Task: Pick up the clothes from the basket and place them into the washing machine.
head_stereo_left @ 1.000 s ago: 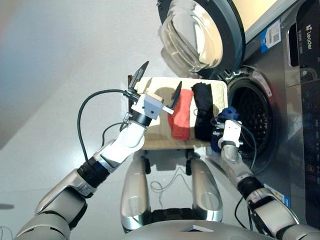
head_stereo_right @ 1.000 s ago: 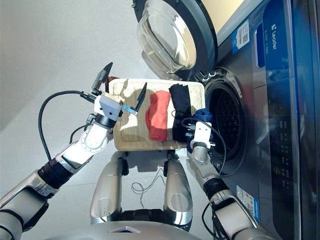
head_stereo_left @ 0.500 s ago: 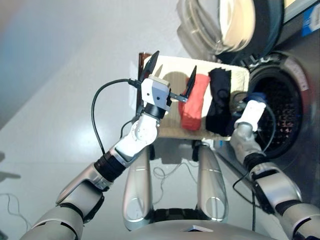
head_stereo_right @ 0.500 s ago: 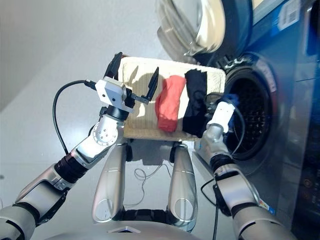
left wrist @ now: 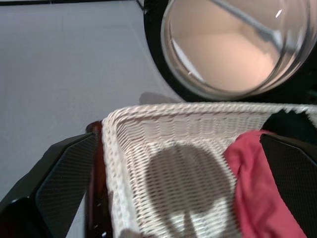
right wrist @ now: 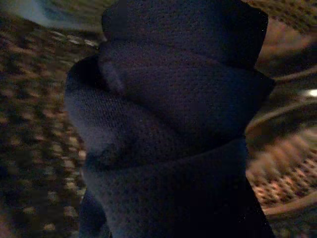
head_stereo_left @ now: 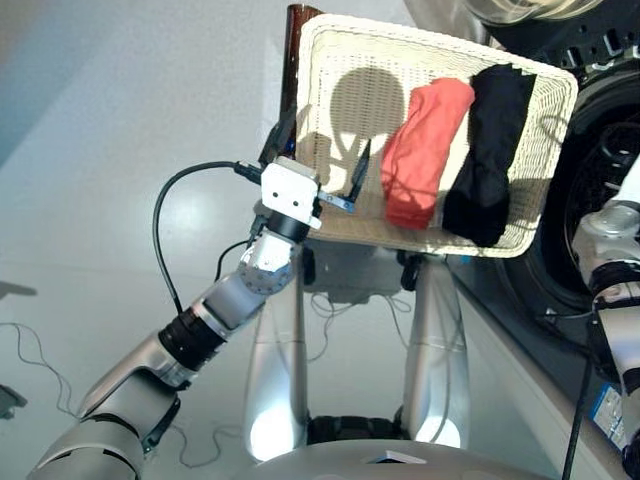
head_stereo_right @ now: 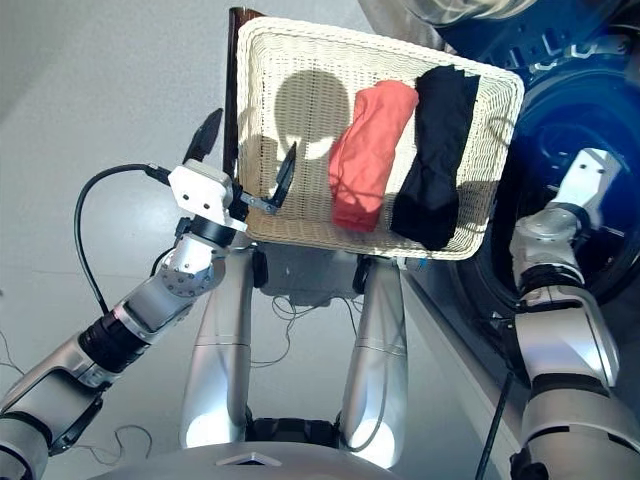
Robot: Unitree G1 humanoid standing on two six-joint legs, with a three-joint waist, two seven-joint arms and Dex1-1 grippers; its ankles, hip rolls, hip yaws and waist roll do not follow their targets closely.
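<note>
On the basket (head_stereo_right: 300,70) lie two clothes, coral (head_stereo_right: 368,155) and black (head_stereo_right: 435,140); left gripper (head_stereo_right: 245,160) spread, empty; right gripper's grip untellable behind one navy garment (right wrist: 168,129)

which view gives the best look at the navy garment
The right wrist view: the navy garment fills it, a bundled knit with the perforated drum blurred behind. The two eye views show none of it; the right arm's end is cut off at the picture edge in the left one and inside the drum in the right one. The left wrist view shows the basket, red garment and black garment.

Room: pale grey floor (head_stereo_left: 120,110), smooth finish.
Surface glossy; thin cables (head_stereo_left: 30,350) lie loose on it at the left side.
</note>
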